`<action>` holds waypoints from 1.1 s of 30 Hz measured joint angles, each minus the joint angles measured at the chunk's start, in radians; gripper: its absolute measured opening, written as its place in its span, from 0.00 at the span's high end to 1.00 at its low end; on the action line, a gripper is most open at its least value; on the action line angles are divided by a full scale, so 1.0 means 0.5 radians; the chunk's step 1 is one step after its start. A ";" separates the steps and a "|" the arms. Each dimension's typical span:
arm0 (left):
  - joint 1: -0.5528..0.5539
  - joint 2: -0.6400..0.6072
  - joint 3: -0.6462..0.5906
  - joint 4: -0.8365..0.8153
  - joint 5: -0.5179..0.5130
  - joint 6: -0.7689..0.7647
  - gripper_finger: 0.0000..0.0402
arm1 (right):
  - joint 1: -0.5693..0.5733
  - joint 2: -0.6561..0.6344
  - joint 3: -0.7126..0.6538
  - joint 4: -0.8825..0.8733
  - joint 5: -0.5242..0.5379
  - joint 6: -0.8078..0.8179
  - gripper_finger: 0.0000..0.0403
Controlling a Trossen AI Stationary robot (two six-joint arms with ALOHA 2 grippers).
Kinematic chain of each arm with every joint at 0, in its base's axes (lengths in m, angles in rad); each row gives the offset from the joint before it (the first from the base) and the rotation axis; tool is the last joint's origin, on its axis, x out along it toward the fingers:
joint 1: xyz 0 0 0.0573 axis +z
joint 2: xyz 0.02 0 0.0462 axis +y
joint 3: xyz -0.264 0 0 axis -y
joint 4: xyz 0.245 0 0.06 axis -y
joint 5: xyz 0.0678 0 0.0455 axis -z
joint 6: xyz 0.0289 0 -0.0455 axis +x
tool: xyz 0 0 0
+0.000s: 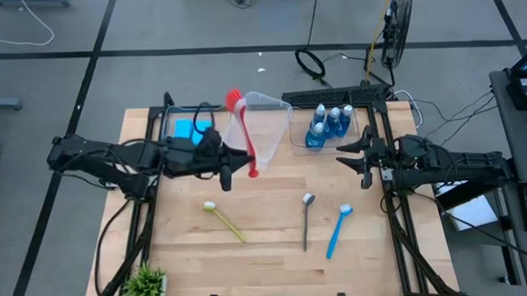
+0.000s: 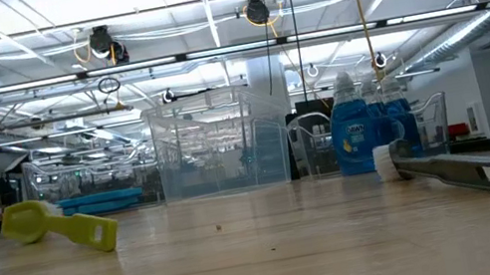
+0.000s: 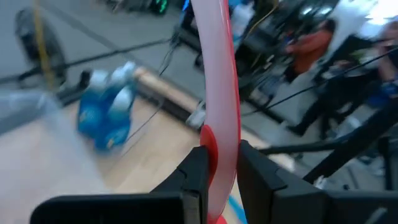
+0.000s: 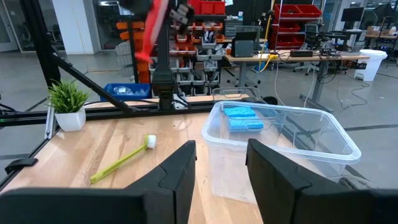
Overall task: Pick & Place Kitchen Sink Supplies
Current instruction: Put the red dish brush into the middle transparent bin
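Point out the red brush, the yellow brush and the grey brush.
red brush [image 1: 244, 138]: high view, mid handle above the left grip.
yellow brush [image 1: 227, 221]: high view, middle of its handle.
grey brush: high view, on its handle.

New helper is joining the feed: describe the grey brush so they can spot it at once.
On the bare front half of the wooden table, three long tools lie apart. The grey brush is the middle one, between the thin yellow brush and the thin blue brush. It alone has a grey handle.
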 joint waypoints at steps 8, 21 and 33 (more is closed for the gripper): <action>0.041 0.001 0.000 0.255 0.179 0.154 0.85 | 0.000 0.000 0.000 0.000 0.001 -0.046 0.68; 0.145 0.064 -0.005 -0.210 0.054 -0.796 0.85 | 0.000 -0.001 0.000 -0.001 0.000 -0.046 0.68; 0.446 0.216 0.240 -0.656 0.446 -1.216 0.85 | 0.000 0.000 -0.001 -0.001 0.001 -0.045 0.68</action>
